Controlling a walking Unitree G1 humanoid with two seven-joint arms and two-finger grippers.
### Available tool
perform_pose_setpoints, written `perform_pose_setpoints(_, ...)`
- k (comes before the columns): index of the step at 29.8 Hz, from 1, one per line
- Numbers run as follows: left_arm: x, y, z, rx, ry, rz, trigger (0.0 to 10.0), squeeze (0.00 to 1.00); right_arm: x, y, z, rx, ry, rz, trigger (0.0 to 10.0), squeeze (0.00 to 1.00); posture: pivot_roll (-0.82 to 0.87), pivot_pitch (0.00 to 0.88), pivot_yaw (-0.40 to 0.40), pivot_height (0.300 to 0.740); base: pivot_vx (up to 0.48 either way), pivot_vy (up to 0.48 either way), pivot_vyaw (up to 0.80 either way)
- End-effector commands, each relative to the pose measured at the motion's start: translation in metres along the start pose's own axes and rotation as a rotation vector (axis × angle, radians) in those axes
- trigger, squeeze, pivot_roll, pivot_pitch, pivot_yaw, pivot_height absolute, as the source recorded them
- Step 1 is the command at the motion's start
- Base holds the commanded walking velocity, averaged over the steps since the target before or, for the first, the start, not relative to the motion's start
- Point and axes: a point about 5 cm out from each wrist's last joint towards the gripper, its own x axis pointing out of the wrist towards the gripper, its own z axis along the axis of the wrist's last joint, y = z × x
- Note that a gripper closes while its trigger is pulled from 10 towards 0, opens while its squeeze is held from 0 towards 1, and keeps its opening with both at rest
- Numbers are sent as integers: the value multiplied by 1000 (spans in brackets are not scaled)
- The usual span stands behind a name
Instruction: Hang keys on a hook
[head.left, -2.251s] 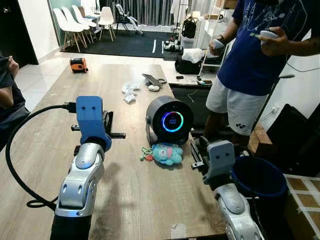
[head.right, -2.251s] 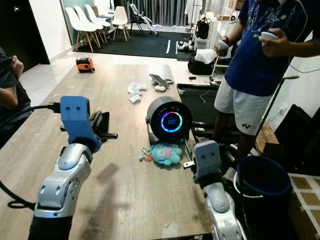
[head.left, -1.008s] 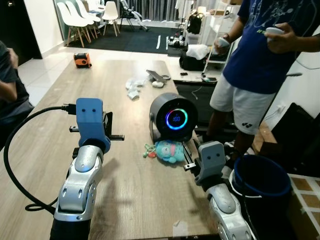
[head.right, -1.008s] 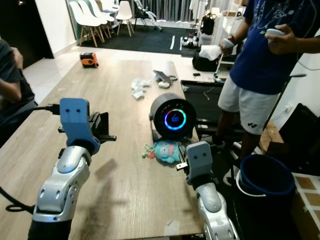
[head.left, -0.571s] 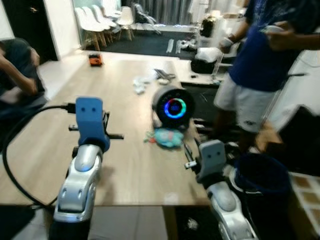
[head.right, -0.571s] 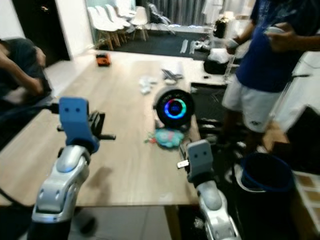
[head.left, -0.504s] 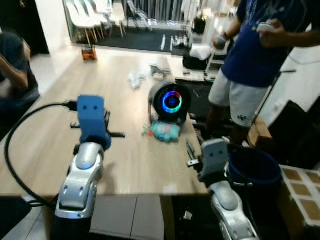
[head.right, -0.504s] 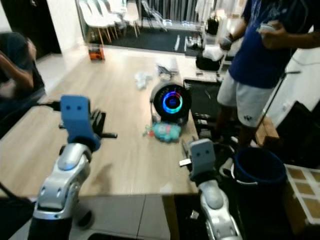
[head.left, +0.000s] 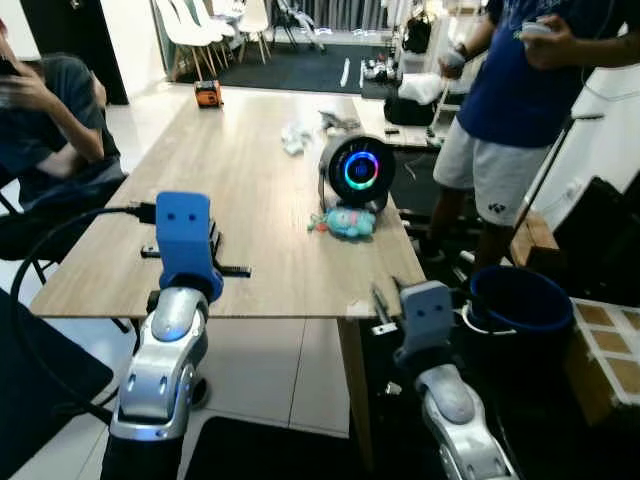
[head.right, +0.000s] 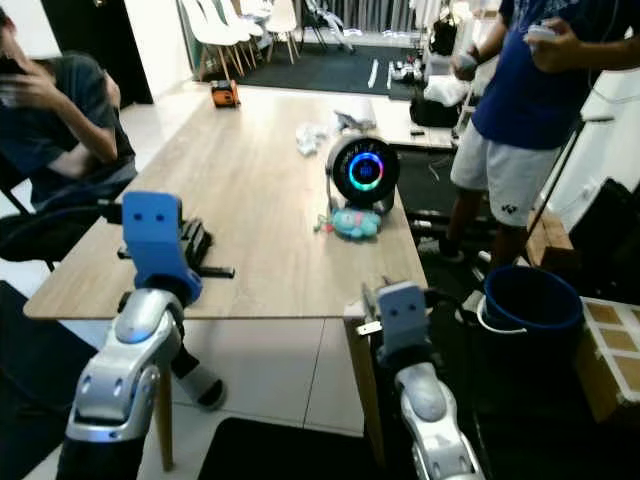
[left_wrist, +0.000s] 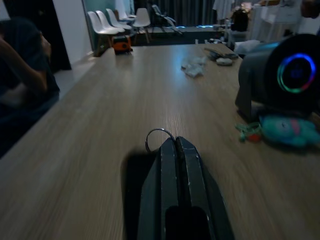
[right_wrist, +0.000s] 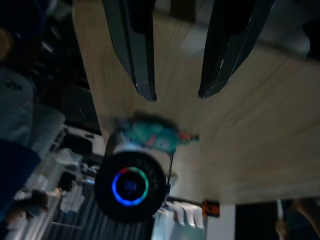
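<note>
My left gripper (left_wrist: 175, 141) is shut, its two black fingers pressed together over the wooden table (head.left: 250, 170). A thin metal key ring (left_wrist: 158, 134) pokes out at the fingertips; any keys on it are hidden. In the eye views that arm (head.left: 183, 245) is raised above the table's near edge. My right gripper (right_wrist: 176, 94) is open and empty, held low beside the table's near right corner (head.left: 378, 300). A teal plush keychain (head.left: 349, 222) lies on the table in front of a round black speaker (head.left: 357, 170) with a glowing ring. I see no hook.
A person in a blue shirt (head.left: 520, 90) stands right of the table, and a blue bucket (head.left: 520, 300) sits on the floor there. A seated person (head.left: 50, 110) is at the left. Crumpled paper (head.left: 294, 137) and an orange tape measure (head.left: 207, 94) lie at the far end.
The camera has pulled back from the table, so its near edge, leg and the floor now show. Both arms keep the same pose and the plush stays on the table.
</note>
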Motion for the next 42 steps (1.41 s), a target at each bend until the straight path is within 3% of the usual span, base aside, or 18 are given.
perform_pose_setpoints(1, 0, 3, -1, 15, 3, 8, 10000, 0, -1, 5, -1, 4, 1, 17, 10000, 0, 82, 115, -6, 740, -322, 0, 0)
perform_pose_setpoints(42, -1, 4, -2, 23, 9, 8, 10000, 0, -3, 8, -2, 12, 3, 22, 10000, 0, 88, 126, -1, 740, -325, 0, 666)
